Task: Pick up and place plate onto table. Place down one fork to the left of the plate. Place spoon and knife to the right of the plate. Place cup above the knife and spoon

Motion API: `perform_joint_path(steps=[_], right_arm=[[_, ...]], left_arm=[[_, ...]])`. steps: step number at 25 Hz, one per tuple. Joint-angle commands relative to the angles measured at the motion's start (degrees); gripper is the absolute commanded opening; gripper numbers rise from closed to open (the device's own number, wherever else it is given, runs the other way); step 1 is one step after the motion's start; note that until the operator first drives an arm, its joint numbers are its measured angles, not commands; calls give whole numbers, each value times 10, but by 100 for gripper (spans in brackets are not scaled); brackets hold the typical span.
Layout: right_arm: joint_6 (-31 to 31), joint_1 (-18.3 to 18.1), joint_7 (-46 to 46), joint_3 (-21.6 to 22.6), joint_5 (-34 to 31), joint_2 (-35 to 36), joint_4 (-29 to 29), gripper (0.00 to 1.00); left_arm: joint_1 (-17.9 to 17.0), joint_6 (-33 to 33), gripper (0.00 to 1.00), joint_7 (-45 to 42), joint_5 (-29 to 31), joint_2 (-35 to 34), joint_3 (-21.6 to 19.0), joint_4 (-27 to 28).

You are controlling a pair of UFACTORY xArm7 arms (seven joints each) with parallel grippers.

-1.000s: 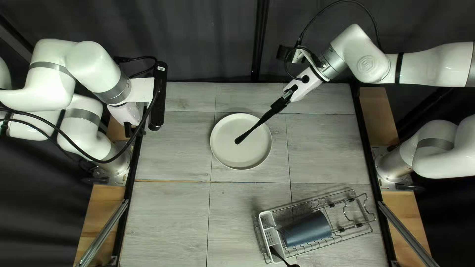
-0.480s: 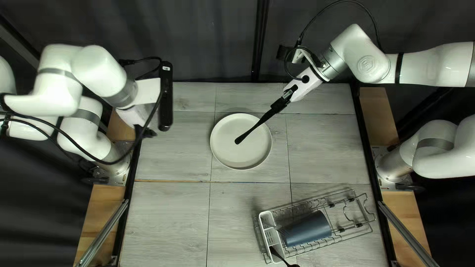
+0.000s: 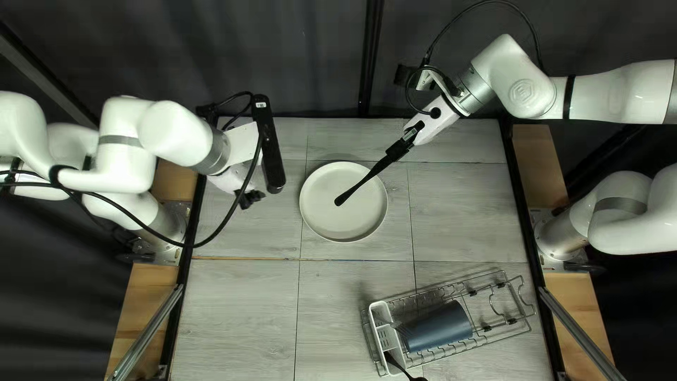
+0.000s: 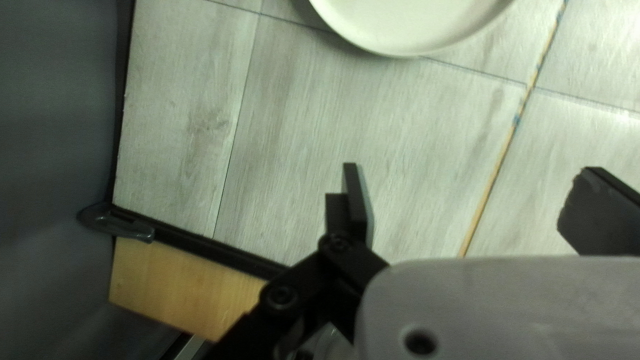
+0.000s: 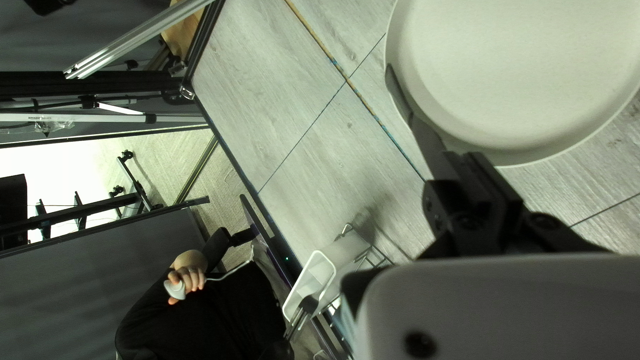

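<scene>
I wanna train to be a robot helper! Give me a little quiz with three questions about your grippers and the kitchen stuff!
1. Pick one. Which holds the black utensil?
A) my left gripper
B) my right gripper

2. True or false: the blue cup is in the wire rack.

3. Fill in the blank: my left gripper has its two fingers wide ____.

Key: 1. B; 2. true; 3. open
</scene>
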Motion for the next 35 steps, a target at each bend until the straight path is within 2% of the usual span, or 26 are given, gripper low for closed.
perform_joint_path(steps=[1, 6, 11, 22, 27, 35], right_arm=[[0, 0, 0, 0, 0, 0, 0, 0], [0, 0, 0, 0, 0, 0, 0, 0], [0, 0, 0, 0, 0, 0, 0, 0], [0, 0, 0, 0, 0, 0, 0, 0], [0, 0, 0, 0, 0, 0, 0, 0], [0, 0, 0, 0, 0, 0, 0, 0]], left_arm=[[15, -77, 100, -63, 3, 25, -28, -30], [40, -158, 100, -117, 17, 92, -54, -24], [57, -204, 100, -150, 32, 134, -74, -13], [56, -221, 100, -138, 34, 146, -68, -10], [94, -261, 100, -193, 83, 217, -110, 21], [139, -327, 100, -257, 153, 232, -149, 10]])
